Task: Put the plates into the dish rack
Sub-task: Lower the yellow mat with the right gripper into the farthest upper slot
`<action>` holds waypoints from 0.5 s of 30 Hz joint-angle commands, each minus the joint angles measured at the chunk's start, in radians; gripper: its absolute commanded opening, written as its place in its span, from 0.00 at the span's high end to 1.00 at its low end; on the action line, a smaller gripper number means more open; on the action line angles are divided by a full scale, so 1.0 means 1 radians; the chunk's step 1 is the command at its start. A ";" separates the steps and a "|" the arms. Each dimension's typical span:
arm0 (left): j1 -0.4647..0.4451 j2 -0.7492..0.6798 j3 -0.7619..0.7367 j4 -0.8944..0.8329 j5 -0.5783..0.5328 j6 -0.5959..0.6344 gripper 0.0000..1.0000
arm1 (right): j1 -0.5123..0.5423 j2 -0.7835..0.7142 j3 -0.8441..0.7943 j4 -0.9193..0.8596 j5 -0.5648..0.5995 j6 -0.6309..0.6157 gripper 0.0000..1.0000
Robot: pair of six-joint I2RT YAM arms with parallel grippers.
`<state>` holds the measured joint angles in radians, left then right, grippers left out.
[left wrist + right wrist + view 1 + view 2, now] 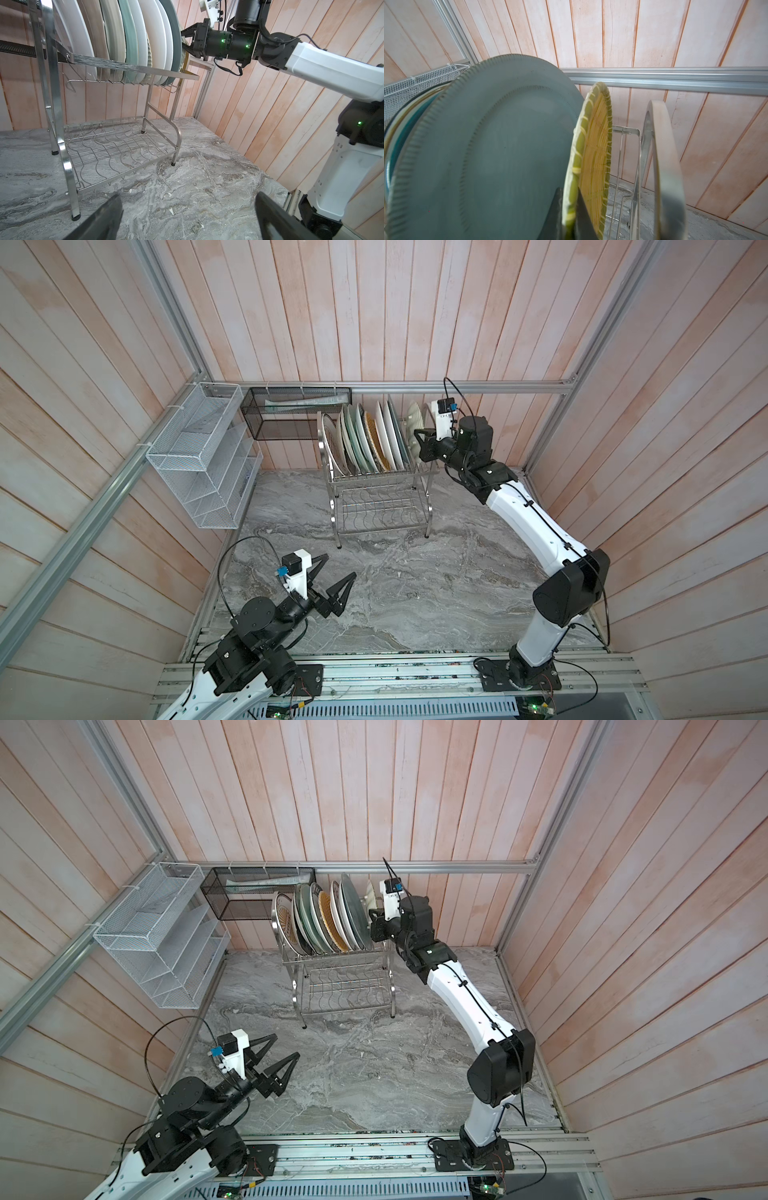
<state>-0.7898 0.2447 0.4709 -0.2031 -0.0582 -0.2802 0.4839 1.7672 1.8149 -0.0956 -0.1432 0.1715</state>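
Note:
The steel dish rack (335,510) (296,986) stands at the back of the table. Several plates (361,439) (324,919) (133,41) stand on edge in its upper tier. My right gripper (570,218) (417,439) is shut on the rim of a yellow woven-pattern plate (593,145) (414,420). It holds that plate upright at the row's right end, between a grey-blue plate (498,145) and the rack's arched end (662,145). My left gripper (340,566) (286,1045) (188,197) hovers open over the front left of the table, holding nothing.
A white mesh organiser (199,456) hangs on the left wall and a black mesh basket (291,414) on the back rail beside the rack. Wooden walls close in the grey marble tabletop (395,593). The right arm (332,72) reaches across to the rack.

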 commanded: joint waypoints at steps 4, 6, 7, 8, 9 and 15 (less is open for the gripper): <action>0.004 -0.012 0.006 -0.008 0.012 0.018 0.00 | 0.005 -0.014 -0.032 0.008 0.014 -0.007 0.92; 0.005 -0.012 0.006 -0.008 0.012 0.015 0.00 | 0.008 -0.015 -0.032 0.006 0.012 -0.009 0.88; 0.004 -0.013 0.006 -0.010 0.012 0.016 0.00 | 0.009 -0.018 -0.030 0.004 0.010 -0.010 0.86; 0.004 -0.012 0.007 -0.011 0.012 0.015 0.00 | 0.010 -0.018 -0.026 0.004 0.008 -0.010 0.84; 0.005 -0.012 0.008 -0.013 0.011 0.015 0.00 | 0.012 -0.021 -0.022 0.002 0.004 -0.012 0.80; 0.005 -0.013 0.008 -0.014 0.006 0.014 0.00 | 0.025 -0.025 0.018 -0.024 0.001 -0.029 0.70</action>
<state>-0.7898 0.2440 0.4709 -0.2054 -0.0586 -0.2798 0.5011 1.7630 1.7996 -0.0959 -0.1398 0.1520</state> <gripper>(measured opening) 0.999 0.300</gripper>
